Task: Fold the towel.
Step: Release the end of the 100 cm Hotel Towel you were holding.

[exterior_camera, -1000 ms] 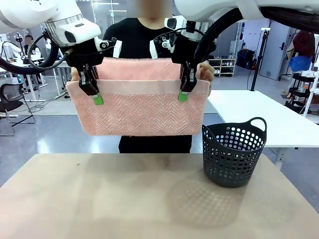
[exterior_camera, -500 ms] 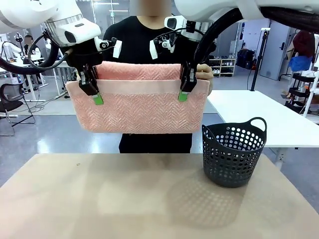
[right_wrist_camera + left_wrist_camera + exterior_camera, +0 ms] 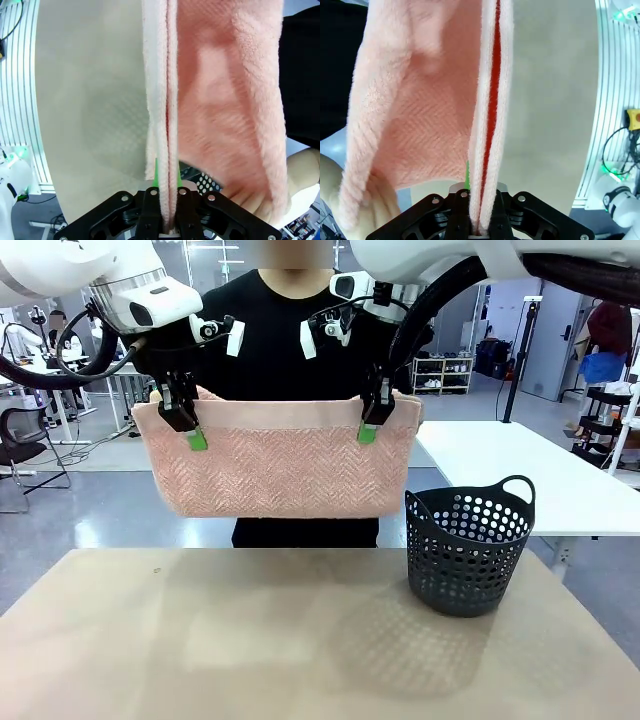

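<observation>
The salmon-pink towel [image 3: 275, 465] hangs doubled in the air above the tan table [image 3: 250, 650], its plain band along the top. My left gripper [image 3: 192, 428] is shut on the top edge near the left corner, and my right gripper [image 3: 369, 422] is shut on it near the right corner. In the left wrist view the towel [image 3: 420, 100] runs up from between my shut left gripper [image 3: 481, 202]; a person's hand [image 3: 350, 210] holds the far layer. The right wrist view has the towel [image 3: 225, 100] pinched in my right gripper [image 3: 166, 202], with the person's hand [image 3: 300, 170] behind it.
A dark perforated basket [image 3: 468, 550] with handles stands on the table's right side, below the towel's right corner. The person stands close behind the towel at the far edge. A white table [image 3: 520, 480] lies beyond on the right.
The back layer of the towel, held above the band by the person, has dropped level with the top edge. Both grippers stay shut in place.
</observation>
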### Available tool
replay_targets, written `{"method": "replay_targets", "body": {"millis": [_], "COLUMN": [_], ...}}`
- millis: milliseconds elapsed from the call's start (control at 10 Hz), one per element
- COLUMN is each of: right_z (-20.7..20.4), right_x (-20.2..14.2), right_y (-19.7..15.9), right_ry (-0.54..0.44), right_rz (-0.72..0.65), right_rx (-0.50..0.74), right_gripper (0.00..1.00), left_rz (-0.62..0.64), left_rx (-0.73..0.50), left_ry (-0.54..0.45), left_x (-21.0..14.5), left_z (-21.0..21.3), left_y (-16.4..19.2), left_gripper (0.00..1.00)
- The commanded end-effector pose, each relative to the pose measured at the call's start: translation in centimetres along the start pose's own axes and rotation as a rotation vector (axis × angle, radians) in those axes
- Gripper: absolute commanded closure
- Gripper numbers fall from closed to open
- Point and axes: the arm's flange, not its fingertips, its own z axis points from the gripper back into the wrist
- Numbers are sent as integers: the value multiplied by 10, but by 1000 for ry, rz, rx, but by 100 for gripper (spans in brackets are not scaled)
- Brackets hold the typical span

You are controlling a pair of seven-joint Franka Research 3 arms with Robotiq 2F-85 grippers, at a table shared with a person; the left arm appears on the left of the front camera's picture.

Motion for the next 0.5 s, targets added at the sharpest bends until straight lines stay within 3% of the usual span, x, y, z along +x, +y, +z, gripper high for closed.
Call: {"method": "replay_targets", "body": {"millis": [0,400], "right_z": [0,0], "right_x": [0,0], "right_y": [0,0], "right_ry": [0,0], "right_rz": [-1,-1], "right_rx": [-1,-1], "right_gripper": [100,100], "left_rz": [-1,-1], "left_rx": [4,4], "left_ry": [5,5], "left_x": [-1,-1], "left_z": [1,1], "left_y": [0,0], "left_gripper": [97,97]}}
